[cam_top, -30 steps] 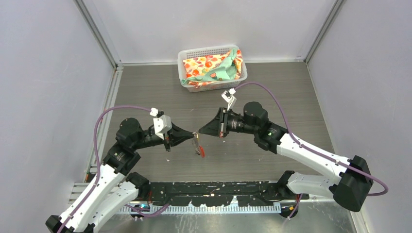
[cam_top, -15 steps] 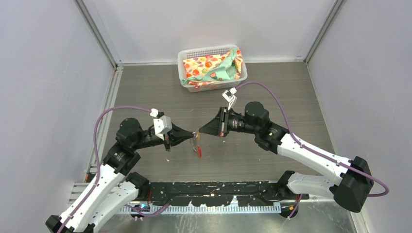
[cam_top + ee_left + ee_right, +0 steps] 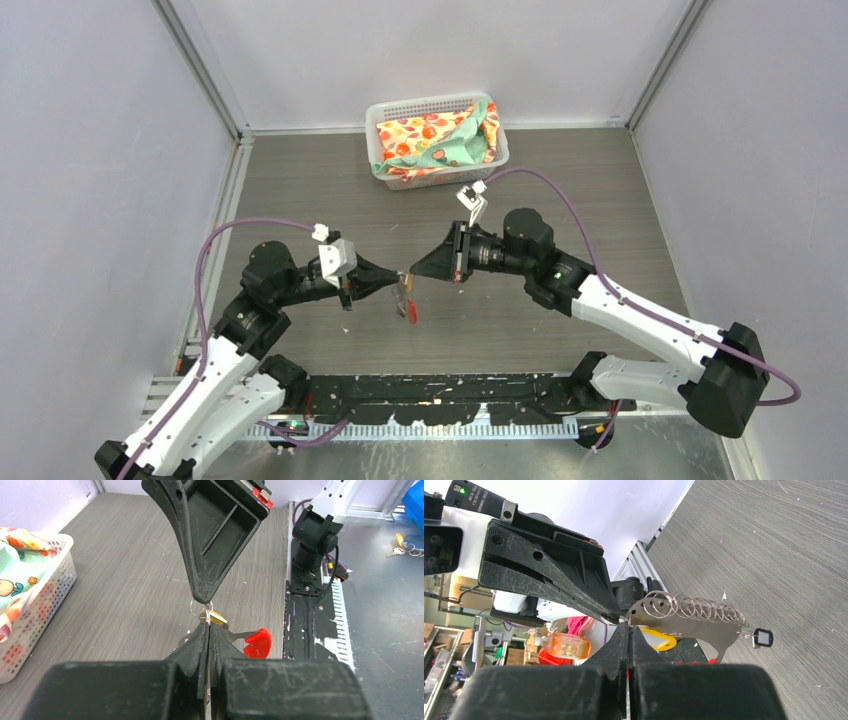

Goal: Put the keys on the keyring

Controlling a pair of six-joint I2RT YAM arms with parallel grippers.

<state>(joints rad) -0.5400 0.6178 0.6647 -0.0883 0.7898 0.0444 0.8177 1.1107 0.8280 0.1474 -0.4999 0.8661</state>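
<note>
The keyring (image 3: 696, 622) is a curved silver plate with a row of wire loops. It hangs in mid-air between my two grippers, with its red tag (image 3: 411, 313) lowest; the tag also shows in the left wrist view (image 3: 257, 642). My left gripper (image 3: 396, 283) is shut on the plate's end, which sits edge-on between its fingertips (image 3: 207, 626). My right gripper (image 3: 409, 272) meets it tip to tip and is shut on the small silver ring (image 3: 199, 608) of the brass-yellow key (image 3: 218, 619). The black-headed key (image 3: 763, 638) dangles from the keyring's far end.
A white basket (image 3: 430, 103) with patterned cloth stands at the back of the table, behind the grippers; it also shows in the left wrist view (image 3: 35, 605). The black base rail (image 3: 450, 385) runs along the near edge.
My left gripper has barely moved, and the hanging keyring with its red tag has swung a little to the left. The right arm has barely moved.
</note>
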